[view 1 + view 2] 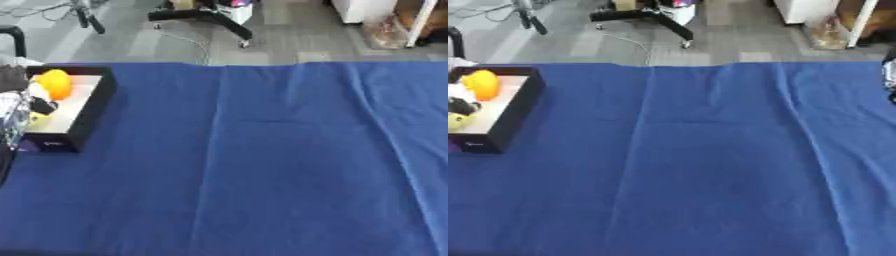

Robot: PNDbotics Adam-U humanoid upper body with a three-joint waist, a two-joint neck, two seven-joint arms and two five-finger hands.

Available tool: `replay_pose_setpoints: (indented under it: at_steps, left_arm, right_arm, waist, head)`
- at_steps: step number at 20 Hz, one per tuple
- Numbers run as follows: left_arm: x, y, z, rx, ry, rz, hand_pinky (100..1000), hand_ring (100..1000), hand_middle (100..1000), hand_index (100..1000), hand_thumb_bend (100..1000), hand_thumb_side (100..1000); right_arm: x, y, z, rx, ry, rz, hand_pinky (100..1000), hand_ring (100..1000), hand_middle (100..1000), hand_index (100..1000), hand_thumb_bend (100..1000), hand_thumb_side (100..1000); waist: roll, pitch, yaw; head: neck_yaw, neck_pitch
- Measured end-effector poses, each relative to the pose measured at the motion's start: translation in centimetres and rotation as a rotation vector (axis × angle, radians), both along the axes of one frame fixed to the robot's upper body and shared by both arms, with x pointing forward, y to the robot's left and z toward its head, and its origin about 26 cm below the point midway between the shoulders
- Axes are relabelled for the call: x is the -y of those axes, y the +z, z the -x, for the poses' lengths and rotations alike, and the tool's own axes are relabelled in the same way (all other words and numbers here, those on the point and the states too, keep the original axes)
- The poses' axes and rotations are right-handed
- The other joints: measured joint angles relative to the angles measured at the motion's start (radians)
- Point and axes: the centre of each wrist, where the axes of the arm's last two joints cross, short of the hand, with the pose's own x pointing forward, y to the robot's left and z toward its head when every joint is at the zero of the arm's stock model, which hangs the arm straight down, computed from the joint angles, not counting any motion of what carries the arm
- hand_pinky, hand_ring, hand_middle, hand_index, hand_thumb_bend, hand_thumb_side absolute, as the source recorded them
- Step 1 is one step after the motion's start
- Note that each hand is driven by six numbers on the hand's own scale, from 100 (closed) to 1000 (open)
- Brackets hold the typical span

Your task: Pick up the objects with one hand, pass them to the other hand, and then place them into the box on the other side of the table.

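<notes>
A black box [87,115] with a pale floor stands at the table's far left. Inside it lie an orange-yellow rounded object [54,82], a white and black thing [39,101] and a yellow-green piece [456,120]. Part of my left arm, dark and silver, enters at the left edge beside the box, and my left hand [9,117] is cut off by that edge. My right hand shows only in part, at the right edge of the right eye view.
A blue cloth [262,165] covers the whole table, with soft folds running front to back. A small pale and dark part of my right hand shows at the right edge. Beyond the far edge lie grey floor, a black stand base [206,17] and cables.
</notes>
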Motion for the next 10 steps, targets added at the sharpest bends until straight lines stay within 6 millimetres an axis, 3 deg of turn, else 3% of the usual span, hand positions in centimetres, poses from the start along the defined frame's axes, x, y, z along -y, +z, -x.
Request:
replay_pose_setpoints:
  at_steps: [5, 10]
  left_arm:
    - [2.3, 4.4, 0.4, 0.293, -0.133, 0.048, 834, 782, 787, 909, 458, 637]
    - [5.2, 7.5, 1.8, 0.538, -0.348, 0.15, 779, 723, 728, 860, 319, 637]
  right_arm:
    - [0.3, -0.2, 0.1, -0.006, -0.01, -0.002, 806, 442, 483, 818, 100, 428]
    - [0.4, -0.2, 0.1, -0.011, -0.013, -0.003, 807, 441, 483, 818, 100, 427]
  waist:
    - [0.0, 0.0, 0.008]
    - [0.0, 0.0, 0.012]
  head:
    - [-0.024, 0.0]
    - [-0.042, 0.0]
